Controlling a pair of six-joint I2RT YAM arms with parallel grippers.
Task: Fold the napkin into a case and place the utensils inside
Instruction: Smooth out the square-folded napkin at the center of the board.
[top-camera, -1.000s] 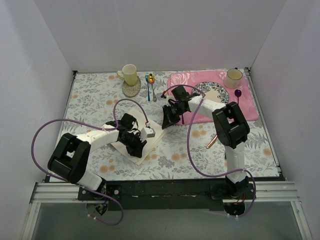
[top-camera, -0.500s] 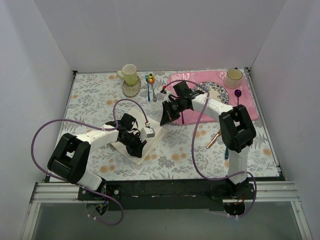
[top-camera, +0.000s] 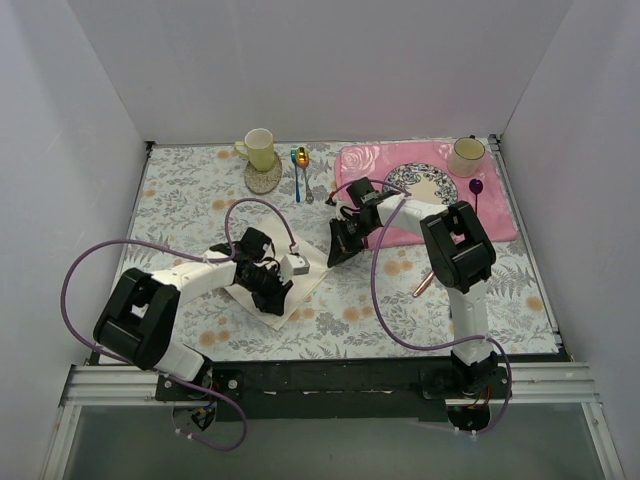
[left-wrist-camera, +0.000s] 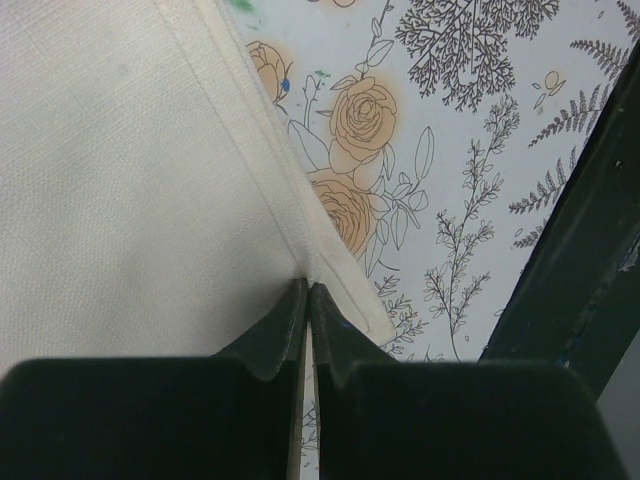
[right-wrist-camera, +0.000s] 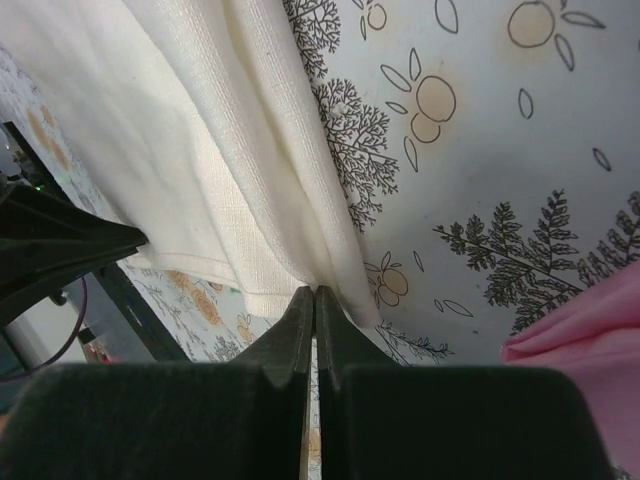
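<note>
Two grippers (left-wrist-camera: 305, 292) (right-wrist-camera: 315, 295) pinch napkin (left-wrist-camera: 120, 180) (at edges).

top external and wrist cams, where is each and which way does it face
Top external: above and behind the bases, looking down on the table; both arms show.
Left wrist: on the left arm, looking along the left gripper, shut on the napkin.
Right wrist: on the right arm, looking along the right gripper, shut on that cloth.
Shared: all three show the napkin.
</note>
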